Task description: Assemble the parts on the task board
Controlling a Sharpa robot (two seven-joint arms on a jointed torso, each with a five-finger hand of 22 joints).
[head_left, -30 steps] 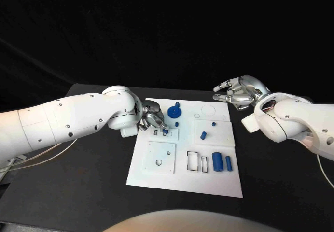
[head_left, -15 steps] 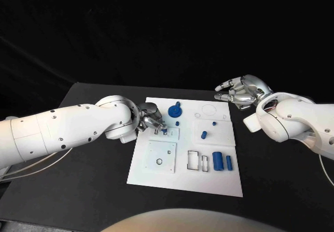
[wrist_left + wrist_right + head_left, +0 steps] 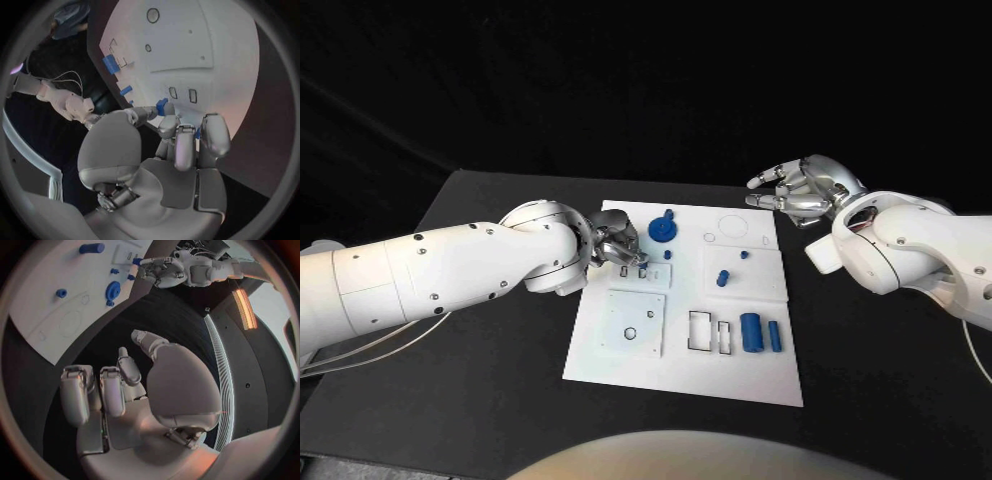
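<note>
The white task board [image 3: 678, 378] lies mid-table. My left hand [image 3: 612, 246] is over the board's left edge and pinches a small blue part [image 3: 642, 266] between thumb and fingertip. The part [image 3: 162, 106] hangs just above two small rectangular slots [image 3: 182, 93]. My right hand [image 3: 798, 190] hovers off the board's far right corner, fingers loosely bent and apart, holding nothing. On the board are a round blue part with a knob [image 3: 661, 231], a blue peg [image 3: 723, 279] and two blue cylinders [image 3: 759, 334].
Rectangular outlines [image 3: 707, 334] and a square plate with holes [image 3: 633, 322] mark the board's near half. A ring outline [image 3: 730, 228] sits at the far right of the board. Black table [image 3: 488, 330] surrounds the board on all sides.
My left forearm has swung lower and the hand has turned a little, keeping the small blue part over the slots. The right hand has hardly moved.
</note>
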